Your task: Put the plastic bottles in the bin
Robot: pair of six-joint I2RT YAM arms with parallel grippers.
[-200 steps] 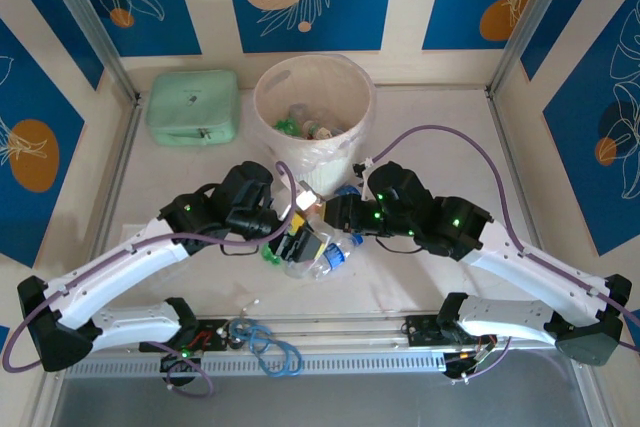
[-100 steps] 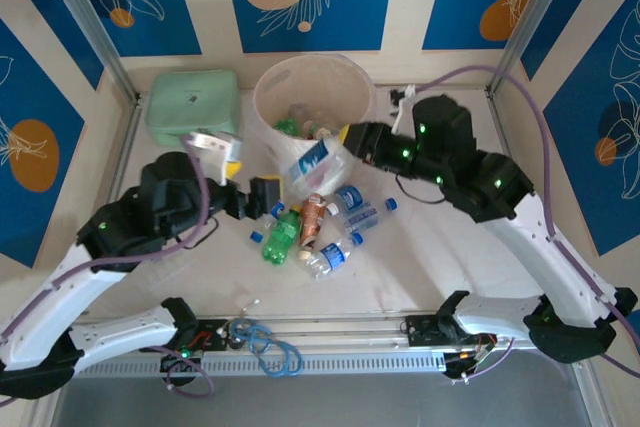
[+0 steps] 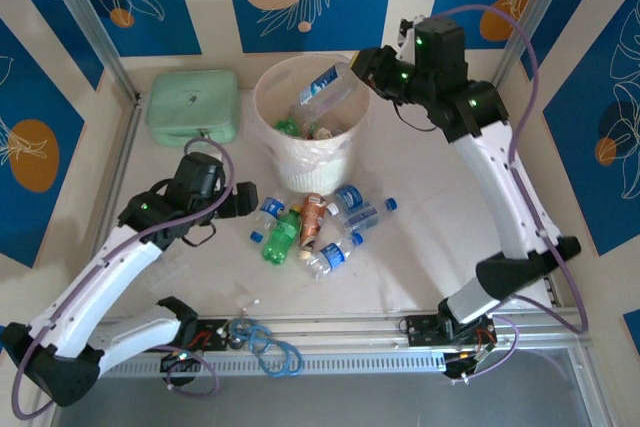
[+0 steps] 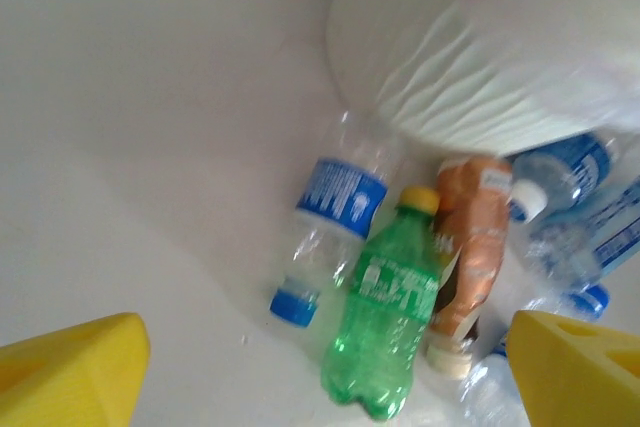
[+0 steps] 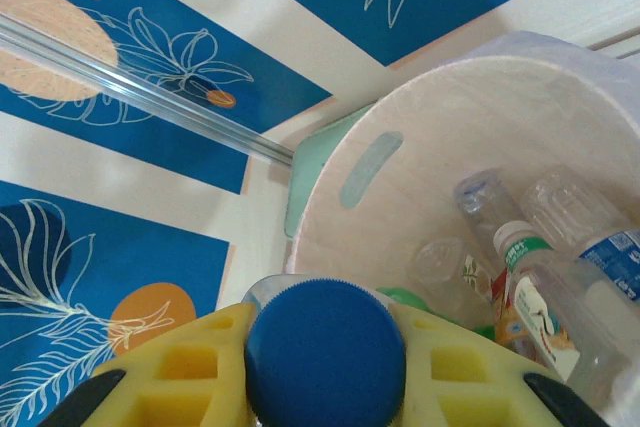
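Right pincer (image 3: 362, 65) risen over bin (image 3: 264, 112) (bottle (image 3: 325, 84) clamped), left arm (image 3: 120, 257) low

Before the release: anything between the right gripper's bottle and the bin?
Nothing visible. The right gripper holds the blue-labelled bottle tilted over the open mouth of the bin; below it, only other bottles lie inside.
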